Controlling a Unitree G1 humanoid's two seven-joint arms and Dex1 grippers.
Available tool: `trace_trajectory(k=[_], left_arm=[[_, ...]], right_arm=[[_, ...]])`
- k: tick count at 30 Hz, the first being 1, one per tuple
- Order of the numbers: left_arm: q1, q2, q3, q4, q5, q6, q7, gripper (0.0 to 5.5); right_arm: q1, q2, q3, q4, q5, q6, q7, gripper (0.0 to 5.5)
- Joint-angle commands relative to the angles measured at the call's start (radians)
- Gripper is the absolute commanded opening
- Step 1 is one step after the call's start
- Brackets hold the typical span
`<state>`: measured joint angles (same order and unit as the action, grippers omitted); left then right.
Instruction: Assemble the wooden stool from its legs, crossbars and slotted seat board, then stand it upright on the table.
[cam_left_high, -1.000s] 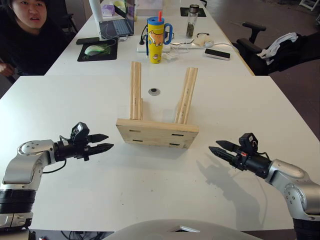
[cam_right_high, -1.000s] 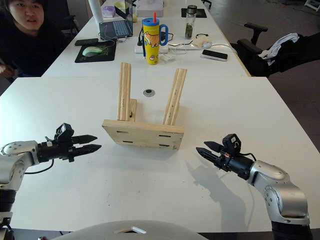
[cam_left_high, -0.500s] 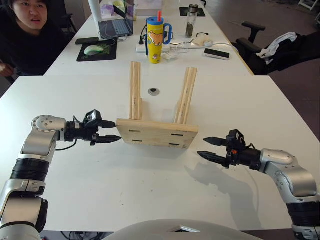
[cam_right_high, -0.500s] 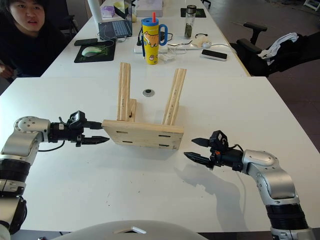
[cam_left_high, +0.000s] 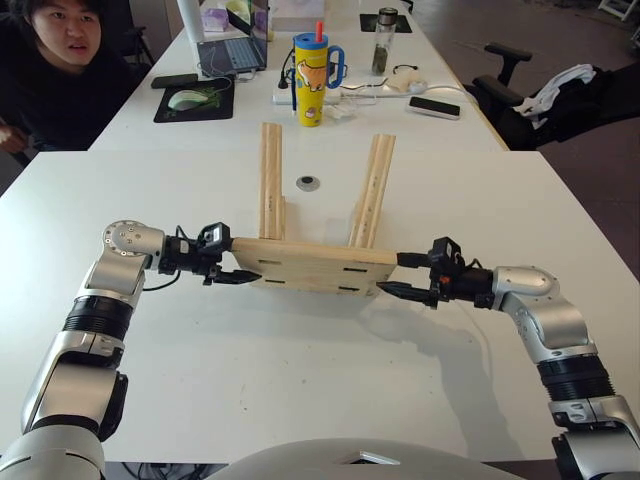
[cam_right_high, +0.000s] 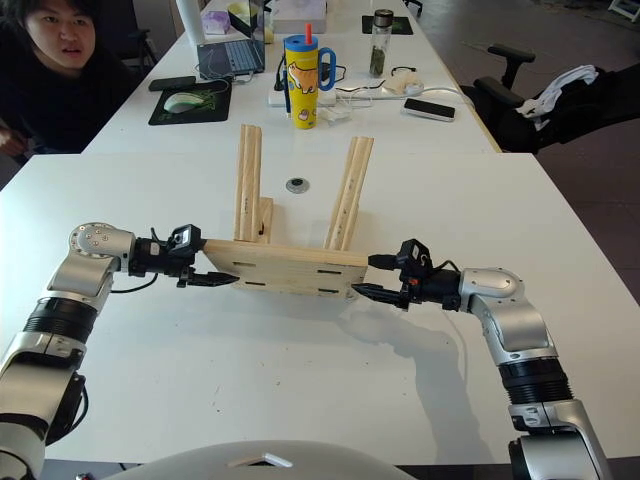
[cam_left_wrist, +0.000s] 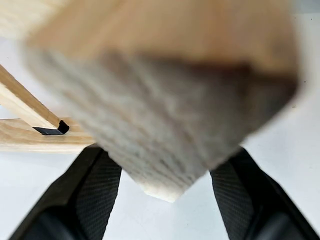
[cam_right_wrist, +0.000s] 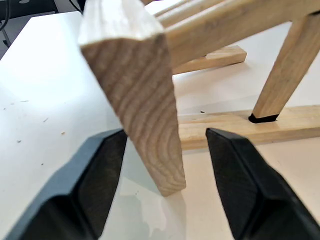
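The wooden stool lies on its side on the white table (cam_left_high: 300, 380). Its slotted seat board (cam_left_high: 315, 266) faces me on edge, and its legs (cam_left_high: 270, 180) (cam_left_high: 375, 190) point away. My left gripper (cam_left_high: 245, 262) is open at the board's left end, one finger behind the board and one in front. My right gripper (cam_left_high: 390, 274) is open at the right end in the same way. In the left wrist view the board's end grain (cam_left_wrist: 160, 100) sits between the dark fingers (cam_left_wrist: 95, 195). The right wrist view shows the board's end (cam_right_wrist: 140, 100) between the fingers (cam_right_wrist: 100, 170), with gaps on both sides.
A round grommet (cam_left_high: 308, 182) sits in the table between the legs. On the far table stand a yellow mug (cam_left_high: 312, 80), a laptop (cam_left_high: 235, 50), a mouse on a mat (cam_left_high: 188, 99), a phone (cam_left_high: 434, 106) and a bottle (cam_left_high: 385, 40). An office chair (cam_left_high: 510, 90) is at the right.
Both grippers have moved inward from the open table, and each now straddles one end of the seat board. The stool itself has not shifted.
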<state>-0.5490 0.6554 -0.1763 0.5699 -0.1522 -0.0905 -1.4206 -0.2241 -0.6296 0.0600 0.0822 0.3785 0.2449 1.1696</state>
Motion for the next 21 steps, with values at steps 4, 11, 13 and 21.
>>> trace_trajectory(k=[4,11,13,21], left_arm=[[-0.042,0.025,0.028,0.06,0.003,-0.009,-0.013,2.84],[-0.038,0.006,0.035,0.036,-0.032,0.042,-0.05,2.43],[-0.027,0.004,0.04,0.011,-0.052,0.071,-0.066,2.07],[-0.006,0.046,0.071,-0.14,-0.145,0.316,-0.148,1.68]], right_arm=[[-0.023,0.014,0.021,0.026,-0.013,-0.017,0.024,1.82],[-0.043,0.032,0.027,0.056,-0.006,-0.017,0.04,1.47],[-0.049,0.035,0.027,0.062,-0.006,-0.019,0.044,1.46],[-0.054,0.012,-0.03,0.03,0.094,0.086,0.104,1.46]])
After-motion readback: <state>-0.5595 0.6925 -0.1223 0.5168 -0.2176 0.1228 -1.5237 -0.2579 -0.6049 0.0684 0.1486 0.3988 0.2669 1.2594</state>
